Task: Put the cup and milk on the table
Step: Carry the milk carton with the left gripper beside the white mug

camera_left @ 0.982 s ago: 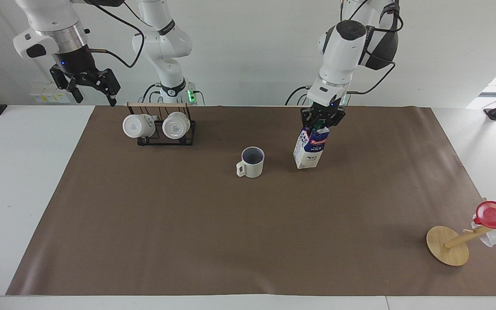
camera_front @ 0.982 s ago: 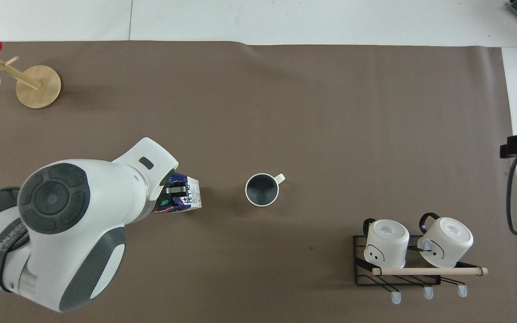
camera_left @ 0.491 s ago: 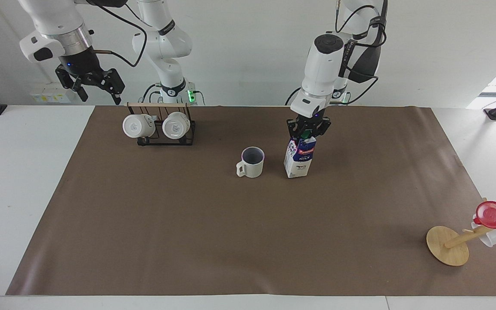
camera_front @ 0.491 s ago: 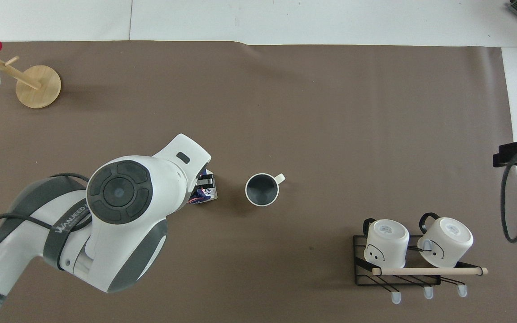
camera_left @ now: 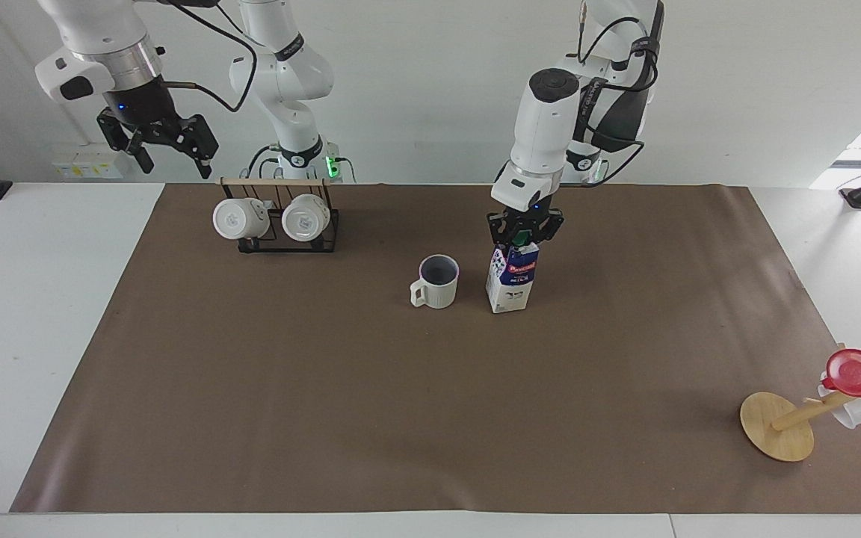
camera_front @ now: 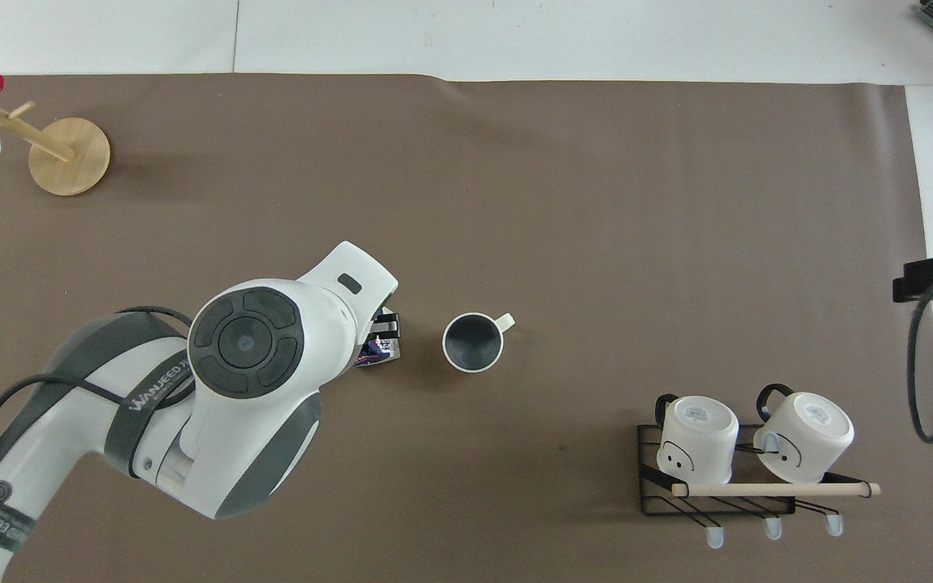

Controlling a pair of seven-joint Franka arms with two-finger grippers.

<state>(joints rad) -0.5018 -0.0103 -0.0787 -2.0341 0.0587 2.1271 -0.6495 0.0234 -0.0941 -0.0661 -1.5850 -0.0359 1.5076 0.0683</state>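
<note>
My left gripper (camera_left: 524, 233) sits at the top of the small white milk carton with the dark blue slanted top, red label band and green screw cap (camera_left: 511, 279); my fingers are drawn in narrow around that green cap, though I cannot tell whether they press on it or only frame it. The carton stands upright with its base on the wide brown paper-like mat (camera_left: 400, 418) that covers the middle of the large white tabletop (camera_left: 19, 314). From overhead, my left forearm hides most of the carton and only a corner of it (camera_front: 379, 353) shows.

I take the cream-white ceramic mug with the loop handle and dark grey-blue inside (camera_left: 436, 282) as my landmark. It stands upright on the mat, open side up, and the carton is just beside it toward my left arm's end of the table, apart from it.

My right gripper (camera_left: 158, 142) hangs in the air with its fingers spread wide and holding nothing, waiting toward my right arm's end of the table from the mug. Below it and nearer to me than the mug is a black wire rack with a pale wooden bar (camera_left: 288, 224), carrying two face-patterned white mugs (camera_left: 240, 218) on their sides.

Toward my left arm's end and farther from me than the mug, a tilted wooden stand with a round base (camera_left: 776, 426) carries a red translucent cup (camera_left: 860, 373).
</note>
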